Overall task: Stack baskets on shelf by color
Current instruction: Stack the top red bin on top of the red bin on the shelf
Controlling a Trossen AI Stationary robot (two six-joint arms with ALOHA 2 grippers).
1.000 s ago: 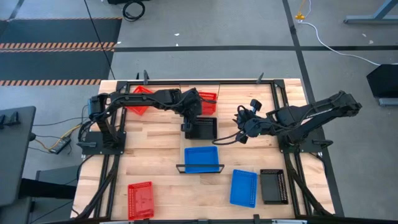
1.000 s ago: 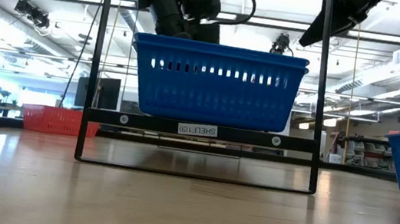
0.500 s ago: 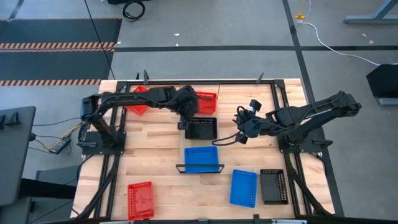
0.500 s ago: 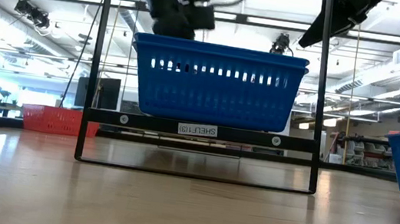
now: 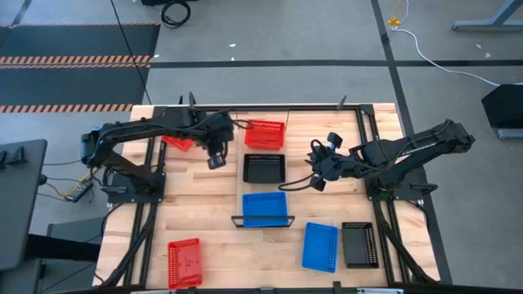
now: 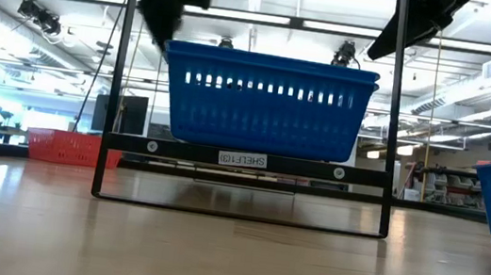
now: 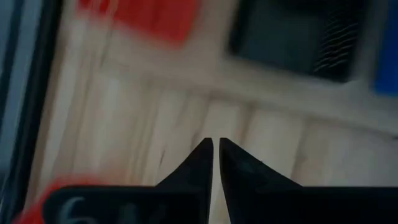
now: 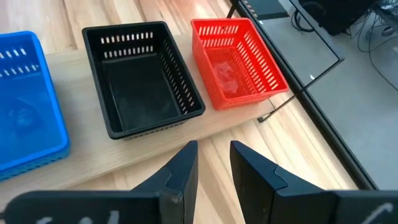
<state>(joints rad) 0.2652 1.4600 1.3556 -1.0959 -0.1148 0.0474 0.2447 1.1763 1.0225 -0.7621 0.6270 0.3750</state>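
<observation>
Red basket (image 5: 181, 138) likely light, stiff mesh plastic: pinch rim wall. Left gripper (image 5: 216, 158) fingers nearly together, empty. Right gripper (image 5: 315, 166) narrow gap, empty.

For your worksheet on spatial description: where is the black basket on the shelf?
In the high view, the black basket sits mid-shelf, between the red basket and blue basket.

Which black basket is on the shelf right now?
The black basket between the red basket and blue basket on the shelf; the other black basket sits on the table.
</observation>
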